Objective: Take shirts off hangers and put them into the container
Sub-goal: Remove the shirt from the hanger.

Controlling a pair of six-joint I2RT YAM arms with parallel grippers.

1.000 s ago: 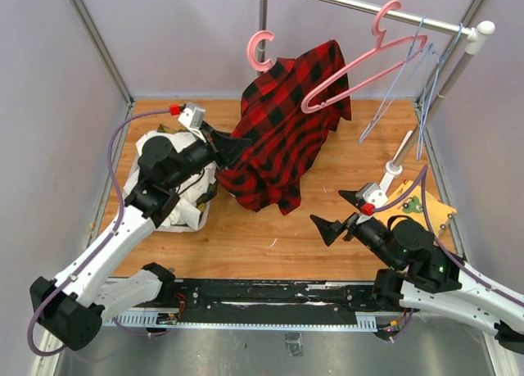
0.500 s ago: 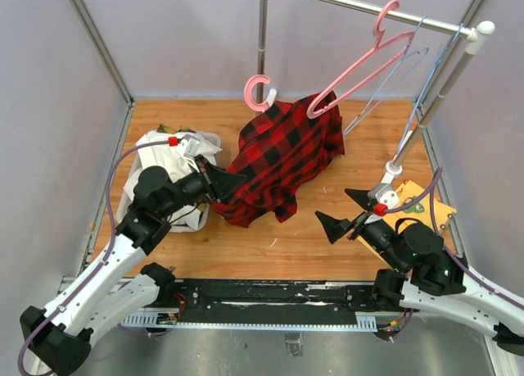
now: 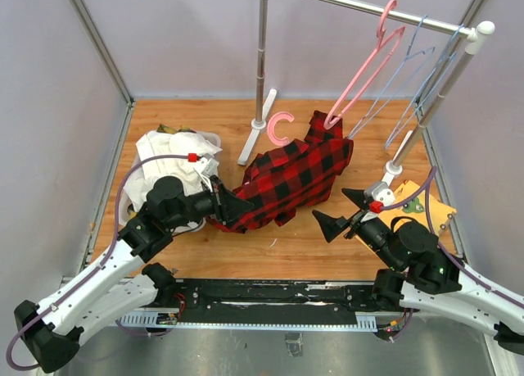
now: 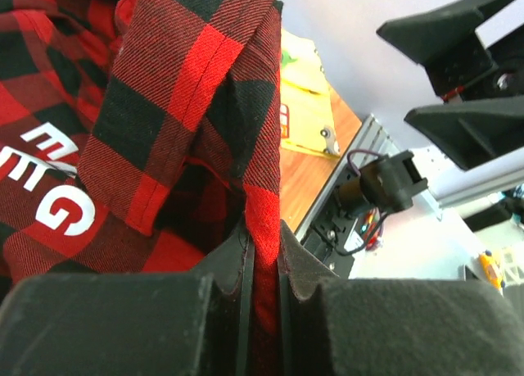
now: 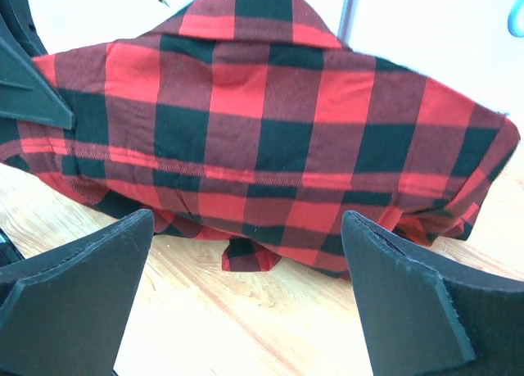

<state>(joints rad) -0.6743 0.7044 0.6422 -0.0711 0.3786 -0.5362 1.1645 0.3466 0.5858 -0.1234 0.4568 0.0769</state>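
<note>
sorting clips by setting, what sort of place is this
Probably a robot lab cell: plain walls enclose a wooden table, a clothes rail holds bare hangers, and the left arm and right arm are bolted at the near edge.

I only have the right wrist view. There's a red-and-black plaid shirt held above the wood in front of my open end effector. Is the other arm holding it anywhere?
Observer: Yes. In the left wrist view, the left end effector is shut on a fold of the red-and-black shirt.
Operator: Is there a hanger in it? I can't see one from here.
Observer: The top view shows the hook of a pink hanger poking out at the shirt's far end. It is off the rail and held well above the table, so the hanger appears to be inside the shirt.
</note>
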